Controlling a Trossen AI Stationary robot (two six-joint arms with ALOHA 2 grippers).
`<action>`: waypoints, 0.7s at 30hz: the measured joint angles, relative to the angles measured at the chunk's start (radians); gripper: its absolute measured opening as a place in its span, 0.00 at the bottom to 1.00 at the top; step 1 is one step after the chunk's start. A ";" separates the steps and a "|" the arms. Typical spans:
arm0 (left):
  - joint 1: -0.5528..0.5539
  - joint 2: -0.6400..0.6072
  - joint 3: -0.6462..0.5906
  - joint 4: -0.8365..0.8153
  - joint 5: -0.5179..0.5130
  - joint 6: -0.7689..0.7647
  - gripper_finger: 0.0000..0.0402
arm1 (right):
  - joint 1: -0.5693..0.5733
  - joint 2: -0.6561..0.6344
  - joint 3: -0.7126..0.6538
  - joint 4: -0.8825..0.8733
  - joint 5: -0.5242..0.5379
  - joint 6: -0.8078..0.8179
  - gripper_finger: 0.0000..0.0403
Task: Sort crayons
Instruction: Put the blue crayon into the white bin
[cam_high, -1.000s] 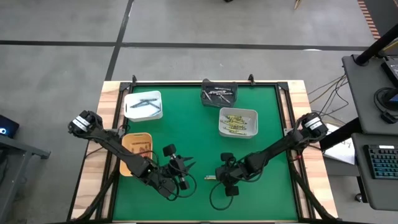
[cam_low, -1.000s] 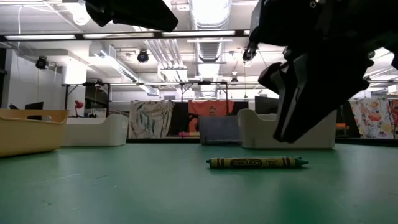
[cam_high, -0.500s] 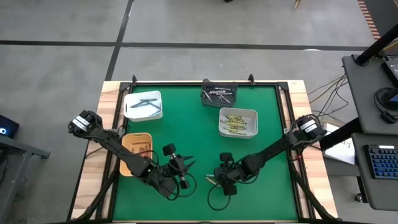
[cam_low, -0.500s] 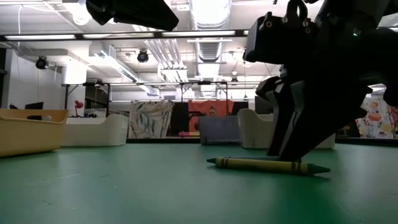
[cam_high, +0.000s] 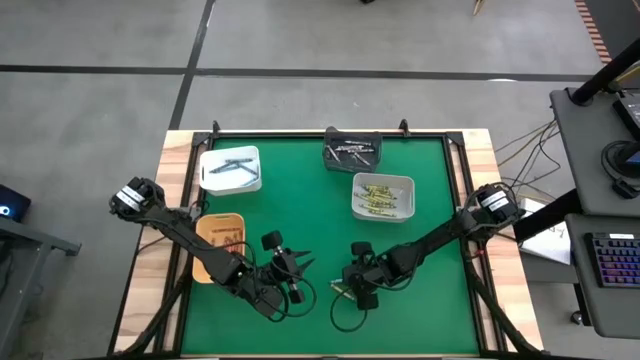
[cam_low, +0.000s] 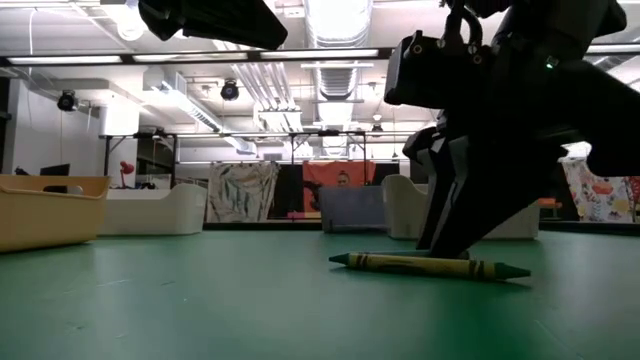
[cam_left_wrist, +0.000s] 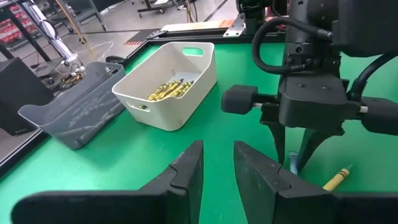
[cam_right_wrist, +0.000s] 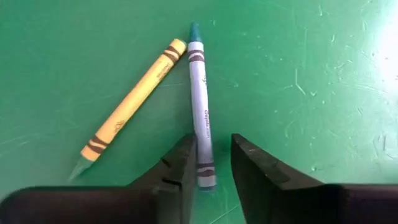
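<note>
Two crayons lie flat on the green mat: a yellow one (cam_right_wrist: 134, 106) and a blue-grey one (cam_right_wrist: 200, 106), their far ends almost meeting. My right gripper (cam_right_wrist: 213, 149) is open and down at the mat, its fingers on either side of the blue-grey crayon's near end. It also shows in the high view (cam_high: 350, 290) and in the low view (cam_low: 440, 245), behind a crayon (cam_low: 430, 266). My left gripper (cam_left_wrist: 217, 168) is open and empty, hovering left of the crayons (cam_high: 298, 266). My right gripper comes from above with its fingers pointing down, one on each side of the blue-grey crayon's near end (cam_right_wrist: 206, 171). The crayon lies flat on the mat. I cannot tell whether either finger touches it.
A white tray of grey crayons (cam_high: 231, 168) stands far left, a dark tray (cam_high: 352, 150) at the far edge, a white tray of yellow crayons (cam_high: 383, 196) right of centre, and a tan tray of orange crayons (cam_high: 220, 243) at the left. Green mat lies open between them.
My right gripper has gone down to the mat and a little toward the table's left edge, over the crayons. In the low view the crayon in front of it has turned about on the mat.
</note>
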 joint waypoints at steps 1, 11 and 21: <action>0.000 0.000 0.000 0.001 0.000 0.000 0.18 | -0.003 0.000 -0.001 0.001 0.000 0.000 0.20; -0.001 -0.001 0.000 -0.010 -0.095 0.067 0.17 | -0.024 -0.005 -0.004 -0.002 0.005 -0.010 0.03; 0.013 -0.075 -0.001 0.278 0.216 0.608 0.09 | -0.033 -0.161 -0.021 0.013 0.009 -0.096 0.02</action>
